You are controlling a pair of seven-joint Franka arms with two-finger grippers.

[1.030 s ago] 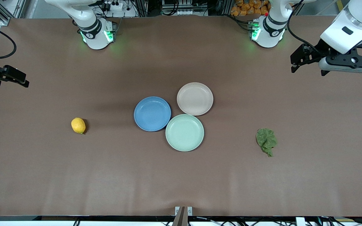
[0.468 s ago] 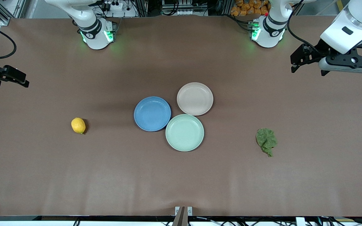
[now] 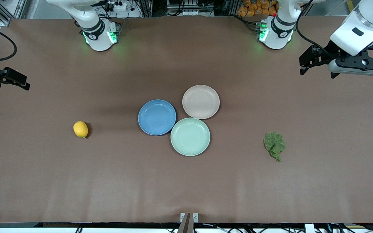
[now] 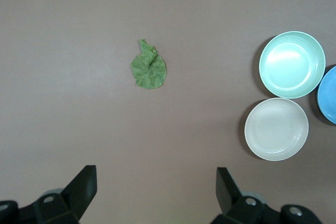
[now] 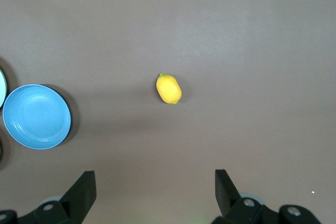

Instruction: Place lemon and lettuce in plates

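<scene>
Nothing has moved in the last second. I see both arms waiting high: left gripper (image 4: 152,192) and right gripper (image 5: 152,192) spread, empty. Lemon (image 3: 80,129) lies at nine o'clock of the plates (image 3: 157,117), lettuce (image 3: 274,145) at four; nothing started.

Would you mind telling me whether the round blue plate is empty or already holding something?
Empty. The round blue plate shows only its bare surface; the small yellow lemon lies on the table toward the right arm's end, apart from it.
</scene>
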